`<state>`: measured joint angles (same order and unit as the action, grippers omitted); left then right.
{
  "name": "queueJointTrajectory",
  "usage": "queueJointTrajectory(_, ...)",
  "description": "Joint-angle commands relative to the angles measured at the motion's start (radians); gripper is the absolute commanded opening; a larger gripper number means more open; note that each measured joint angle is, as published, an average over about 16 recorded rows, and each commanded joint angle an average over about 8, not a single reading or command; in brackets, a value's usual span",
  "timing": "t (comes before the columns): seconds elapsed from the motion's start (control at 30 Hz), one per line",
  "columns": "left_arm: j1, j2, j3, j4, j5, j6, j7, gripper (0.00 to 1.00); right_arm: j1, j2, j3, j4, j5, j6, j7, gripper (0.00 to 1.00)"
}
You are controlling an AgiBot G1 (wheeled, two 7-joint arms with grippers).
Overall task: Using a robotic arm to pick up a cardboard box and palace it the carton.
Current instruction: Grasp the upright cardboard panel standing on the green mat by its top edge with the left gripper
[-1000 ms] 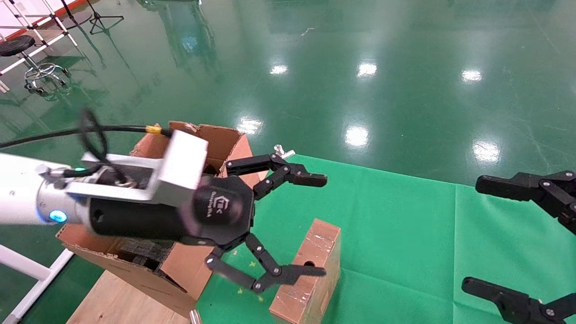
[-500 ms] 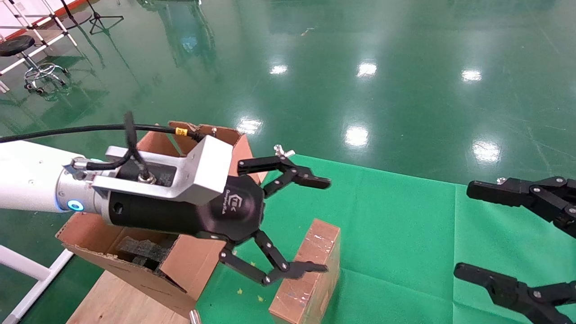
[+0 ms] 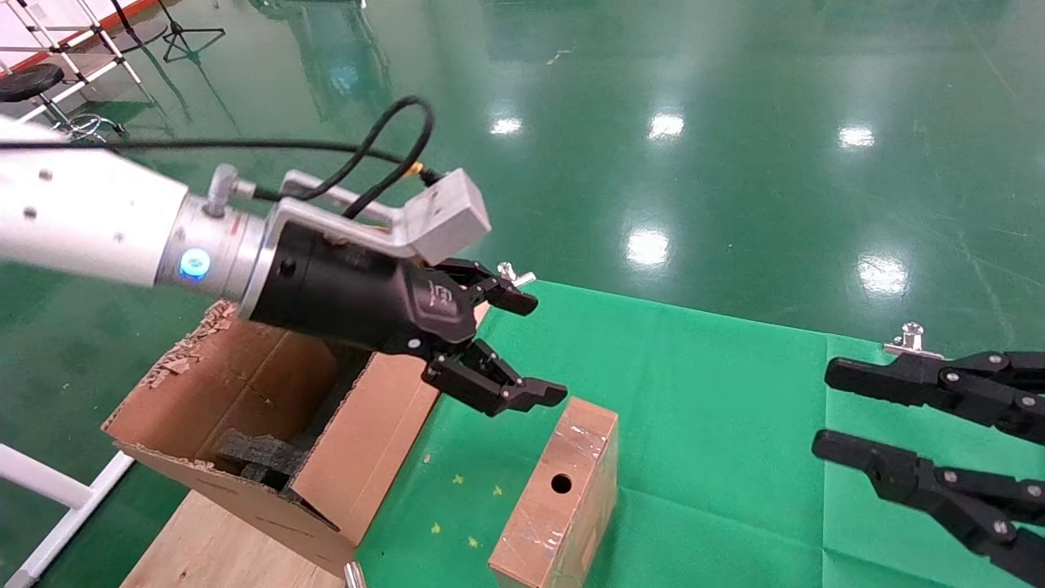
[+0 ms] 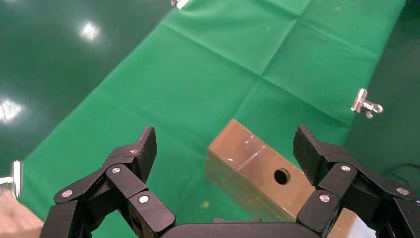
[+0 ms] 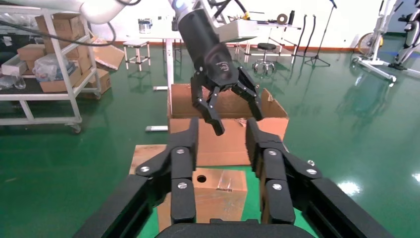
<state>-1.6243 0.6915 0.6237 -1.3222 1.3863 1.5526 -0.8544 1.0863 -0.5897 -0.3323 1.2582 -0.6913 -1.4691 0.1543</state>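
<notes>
The small brown cardboard box point(image 3: 559, 490) stands on the green cloth, taped on top with a round hole; it also shows in the left wrist view point(image 4: 262, 171) and the right wrist view point(image 5: 218, 191). My white left arm's gripper point(image 3: 535, 349) hovers just above the box's far end, open and empty, fingers apart on either side of it point(image 4: 225, 146). The large flapped carton point(image 3: 245, 384) with black foam inside stands left of the box. My right gripper point(image 3: 833, 410) is half closed and empty at the right, pointing at the box point(image 5: 222, 131).
The carton rests on a wooden board point(image 3: 220, 539). Metal clips point(image 3: 514, 273) point(image 3: 910, 336) hold the green cloth point(image 3: 718, 425) at its far edge. A white frame rail point(image 3: 49, 490) runs at the lower left. Glossy green floor lies beyond.
My left gripper has lowered and rolled, from straddling the box's side to hovering above its far end. My right gripper has moved a little leftward and its fingers have drawn closer.
</notes>
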Motion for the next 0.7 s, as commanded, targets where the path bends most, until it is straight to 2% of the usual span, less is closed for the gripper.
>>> queueJointTrajectory(0.03, -0.051, 0.02, 0.031, 0.007, 0.037, 0.027, -0.089, 1.0, 0.0, 0.0, 0.0, 0.0, 0.0, 0.0, 0.0, 0.0)
queueJointTrajectory(0.2, -0.173, 0.051, 0.188, -0.006, 0.064, 0.04, -0.218, 1.0, 0.0, 0.0, 0.0, 0.0, 0.0, 0.0, 0.0, 0.0)
queueJointTrajectory(0.4, -0.301, 0.088, 0.399, -0.022, 0.015, 0.039, -0.312, 1.0, 0.0, 0.0, 0.0, 0.0, 0.0, 0.0, 0.0, 0.0)
queueJointTrajectory(0.57, -0.372, 0.123, 0.549, -0.029, -0.051, 0.029, -0.372, 1.0, 0.0, 0.0, 0.0, 0.0, 0.0, 0.0, 0.0, 0.0)
queueJointTrajectory(0.7, -0.399, 0.151, 0.633, -0.032, -0.086, 0.015, -0.419, 1.0, 0.0, 0.0, 0.0, 0.0, 0.0, 0.0, 0.0, 0.0)
